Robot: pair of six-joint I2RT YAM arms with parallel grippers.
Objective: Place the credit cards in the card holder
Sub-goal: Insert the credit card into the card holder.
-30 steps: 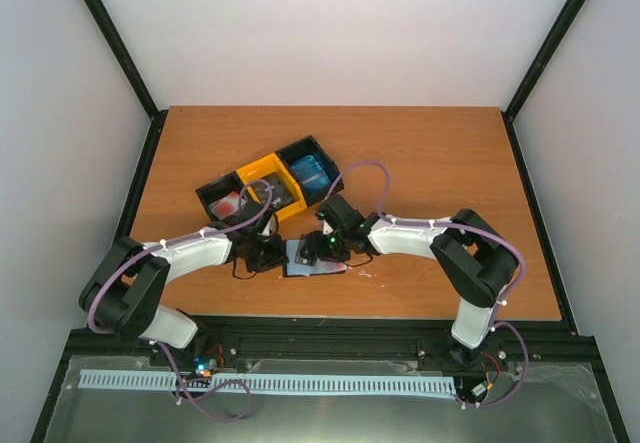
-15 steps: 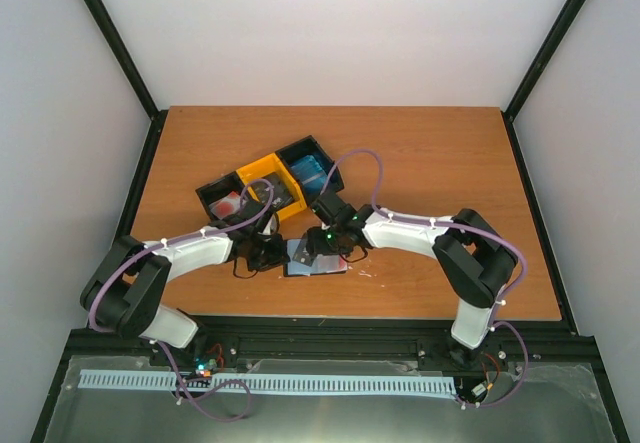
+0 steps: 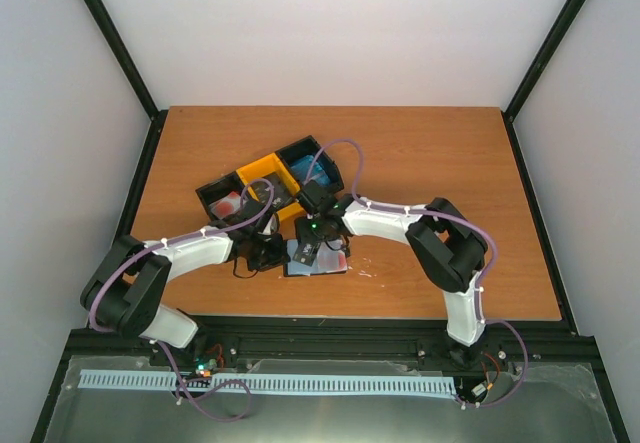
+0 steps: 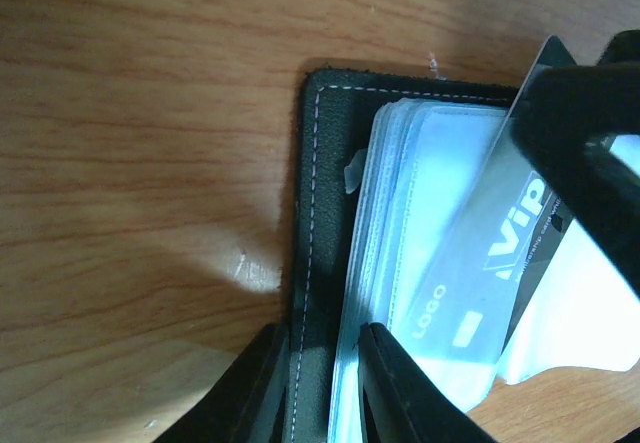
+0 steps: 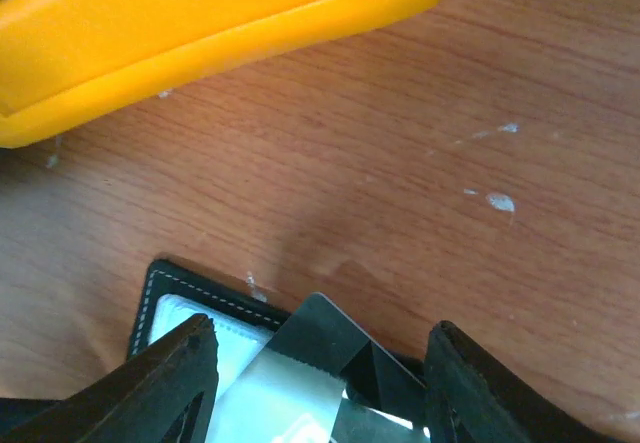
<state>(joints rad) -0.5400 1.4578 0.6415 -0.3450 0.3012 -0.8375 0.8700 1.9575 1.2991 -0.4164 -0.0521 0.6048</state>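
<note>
Two grippers share the insertion step: nearest, the left gripper [image 4: 320, 348] pinches the open card holder [image 4: 310, 163] by its left cover, the right gripper [image 5: 320, 335] straddles a half-pocketed credit card [image 4: 470, 263], grip unclear, which likely needs pushing deeper; the tray [image 3: 262, 170] sits beyond.

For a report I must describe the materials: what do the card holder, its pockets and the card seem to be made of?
The card holder looks like matte black leather or an imitation, with white stitching along its edge. The pockets seem to be soft, clear, glossy plastic in thin stacked sheets. The card is probably stiff smooth plastic with printed lettering.
</note>
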